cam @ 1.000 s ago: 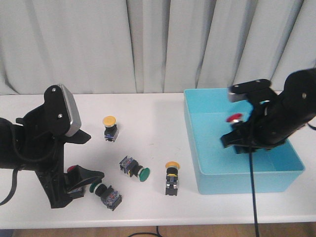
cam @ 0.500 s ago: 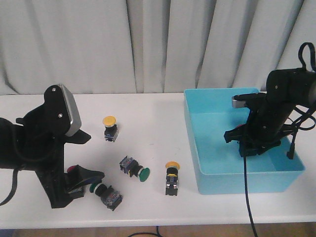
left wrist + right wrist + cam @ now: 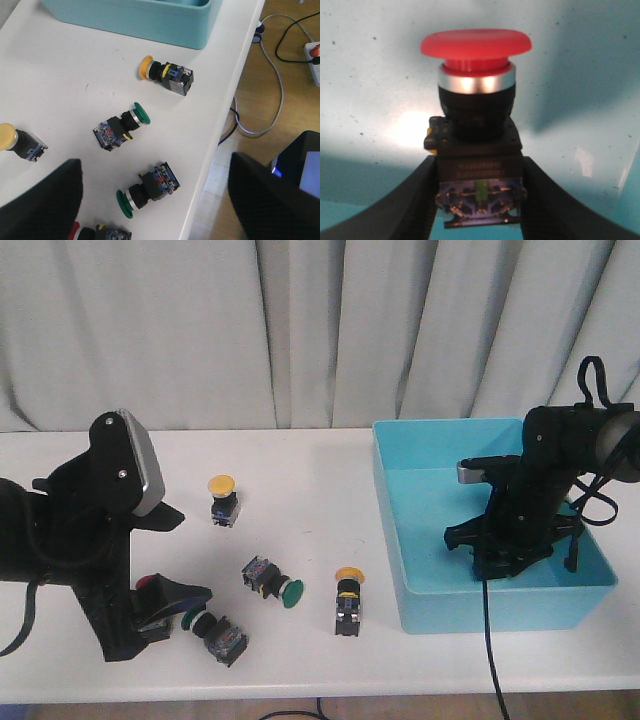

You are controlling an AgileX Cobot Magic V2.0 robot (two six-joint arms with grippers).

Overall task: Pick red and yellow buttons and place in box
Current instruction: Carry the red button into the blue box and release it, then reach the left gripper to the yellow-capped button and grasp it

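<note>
- Two yellow-capped buttons show on the white surface (image 3: pixel 300 465): the far yellow button (image 3: pixel 222 498) lies on its side, cap toward the curtain (image 3: pixel 300 330), and the near yellow button (image 3: pixel 347 599) lies just beside the box (image 3: pixel 440 605) on its left.
- Two green-capped buttons lie on their sides: one green button (image 3: pixel 272 580) in the middle of the surface, the other green button (image 3: pixel 214 630) nearer the front edge, close to the left arm.
- Red-capped buttons: two can be counted. One red button (image 3: pixel 476 130) sits between the fingers of the right end effector (image 3: pixel 479 200), cap pointing away from the wrist, over the turquoise floor of the box. A second red cap (image 3: pixel 146 585) peeks out low beside the left arm; its body is mostly hidden.
- One box, turquoise-blue, stands on the right of the surface; the right arm reaches down inside it.
- Right end effector: closed on the black body of the red button, a finger pressing each side.
- Left end effector (image 3: pixel 150 200): fingers spread wide apart and holding nothing, above the green buttons.
- Writing: a line of print runs across the held button's black body, too blurred to read. Coloured labels on the other switch bodies are too small to make out.
</note>
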